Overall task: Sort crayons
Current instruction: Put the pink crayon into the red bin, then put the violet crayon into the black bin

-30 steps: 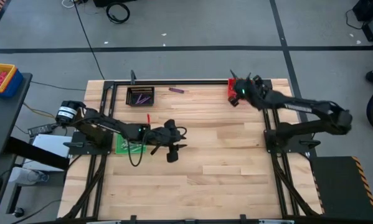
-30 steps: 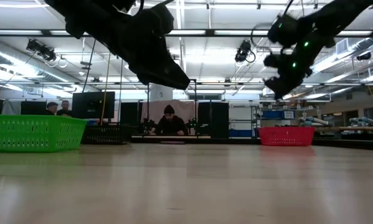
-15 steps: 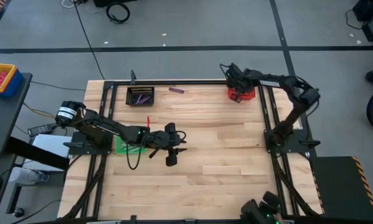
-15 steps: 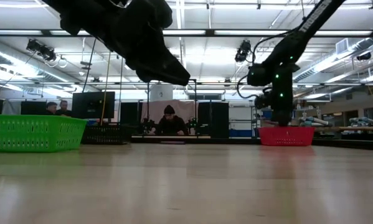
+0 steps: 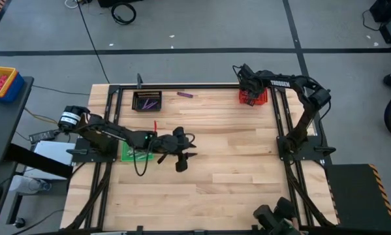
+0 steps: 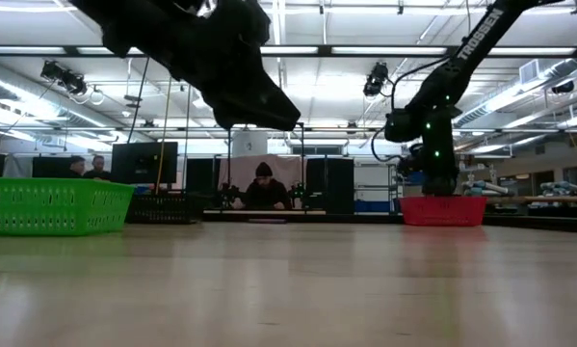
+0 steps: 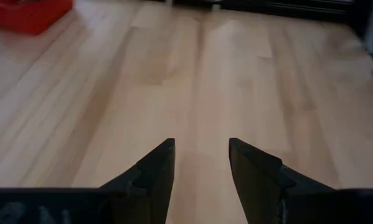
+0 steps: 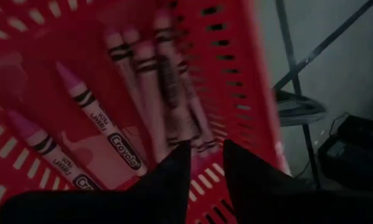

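Two arms in frame. Left gripper (image 5: 182,155) hangs above bare wood near mid-table, fingers apart with a clear gap, nothing between them; in the left wrist view its fingers (image 7: 155,169) frame only the table (image 7: 223,81). Just beside that arm: green bin (image 5: 135,153), contents unreadable from above. Far edge, left side: dark bin (image 5: 147,101) with purple crayons (image 5: 150,103) inside; one purple crayon (image 5: 185,95) loose on the table just beside it. Far right corner: right gripper (image 5: 249,87) is down over the red bin (image 5: 255,99). Right wrist view looks straight into that bin (image 8: 236,81): several pinkish crayons (image 8: 155,93) lie on its floor, some side by side against the wall. Fingers (image 8: 174,174) slightly parted, empty, tips just above the crayons; contact can't be made out. Low view: person (image 6: 262,188) seated in the room beyond the table.
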Controlling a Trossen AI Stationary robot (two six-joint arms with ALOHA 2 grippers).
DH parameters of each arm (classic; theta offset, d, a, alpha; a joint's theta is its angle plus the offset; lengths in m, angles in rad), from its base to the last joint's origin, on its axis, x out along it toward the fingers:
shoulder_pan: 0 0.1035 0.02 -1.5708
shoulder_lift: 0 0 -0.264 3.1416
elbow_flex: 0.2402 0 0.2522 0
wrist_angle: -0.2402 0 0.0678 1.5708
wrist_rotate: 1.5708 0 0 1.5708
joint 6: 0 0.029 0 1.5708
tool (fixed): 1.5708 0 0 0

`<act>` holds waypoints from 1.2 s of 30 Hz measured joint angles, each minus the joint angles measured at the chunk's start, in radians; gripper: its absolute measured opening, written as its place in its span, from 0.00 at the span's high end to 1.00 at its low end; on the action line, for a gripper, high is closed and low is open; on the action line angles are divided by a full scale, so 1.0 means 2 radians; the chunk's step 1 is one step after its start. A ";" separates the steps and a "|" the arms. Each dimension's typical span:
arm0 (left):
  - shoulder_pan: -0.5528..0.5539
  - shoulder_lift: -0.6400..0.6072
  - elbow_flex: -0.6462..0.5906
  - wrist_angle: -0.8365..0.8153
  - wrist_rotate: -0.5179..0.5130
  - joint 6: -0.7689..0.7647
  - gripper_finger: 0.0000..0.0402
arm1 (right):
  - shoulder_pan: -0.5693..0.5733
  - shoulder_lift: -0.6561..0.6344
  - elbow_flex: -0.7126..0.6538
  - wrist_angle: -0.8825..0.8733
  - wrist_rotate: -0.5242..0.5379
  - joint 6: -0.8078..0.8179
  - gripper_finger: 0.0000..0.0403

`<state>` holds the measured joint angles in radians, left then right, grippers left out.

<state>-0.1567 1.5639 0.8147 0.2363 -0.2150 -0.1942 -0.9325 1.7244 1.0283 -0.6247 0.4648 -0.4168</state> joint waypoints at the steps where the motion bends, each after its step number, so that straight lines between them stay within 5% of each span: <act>1: 0.008 0.000 0.003 -0.005 0.001 -0.004 0.59 | 0.001 -0.006 0.000 0.000 0.001 0.000 0.74; 5: 0.065 0.000 0.041 -0.081 0.030 -0.004 0.59 | 0.022 -0.051 0.000 -0.009 -0.001 0.024 0.68; 9: 0.148 0.000 0.083 -0.158 0.031 0.025 0.59 | 0.072 -0.126 -0.008 0.002 -0.097 0.096 0.67; 15: 0.298 0.020 0.107 -0.167 0.127 0.081 0.59 | 0.205 -0.249 -0.088 0.174 -0.206 0.206 0.67; 20: 0.379 0.079 0.145 -0.189 0.173 0.120 0.62 | 0.335 -0.312 -0.185 0.367 -0.206 0.254 0.67; 26: 0.412 0.175 0.252 -0.272 0.179 0.196 0.63 | 0.432 -0.325 -0.266 0.547 -0.187 0.261 0.67; 36: 0.438 0.295 0.399 -0.362 0.175 0.320 0.57 | 0.453 -0.327 -0.271 0.581 -0.137 0.251 0.67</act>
<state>0.7200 2.1544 1.6125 -0.4875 0.1343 0.4452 -0.0273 1.0698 0.4858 0.5378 0.1902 0.0852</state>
